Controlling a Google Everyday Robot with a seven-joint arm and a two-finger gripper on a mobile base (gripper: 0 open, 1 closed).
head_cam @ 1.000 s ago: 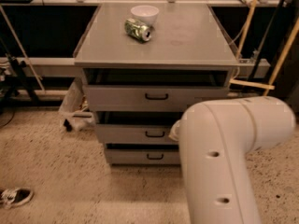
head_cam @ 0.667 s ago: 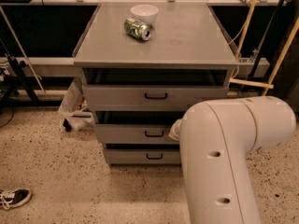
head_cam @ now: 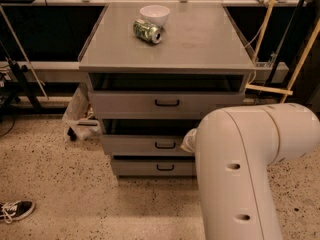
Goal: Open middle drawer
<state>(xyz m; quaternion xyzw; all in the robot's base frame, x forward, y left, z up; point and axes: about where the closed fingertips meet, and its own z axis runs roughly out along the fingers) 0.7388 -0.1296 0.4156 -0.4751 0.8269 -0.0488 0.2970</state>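
Observation:
A grey cabinet has three flat drawer fronts stacked one above another. The middle drawer [head_cam: 145, 145] has a small black bar handle [head_cam: 165, 145] and a dark gap above its front. My white arm [head_cam: 240, 169] fills the lower right and covers the drawer's right end. My gripper [head_cam: 189, 140] is mostly hidden behind the arm. Only a pale part of it shows at the arm's left edge, right of the handle and close to the drawer front.
The widest top drawer [head_cam: 167, 103] and narrowest bottom drawer [head_cam: 152, 167] also have black handles. A white bowl [head_cam: 154, 14] and a green can [head_cam: 147, 31] lie on the cabinet top [head_cam: 200, 44]. A shoe [head_cam: 15, 210] lies on the speckled floor at left. Wooden poles [head_cam: 300, 54] lean at right.

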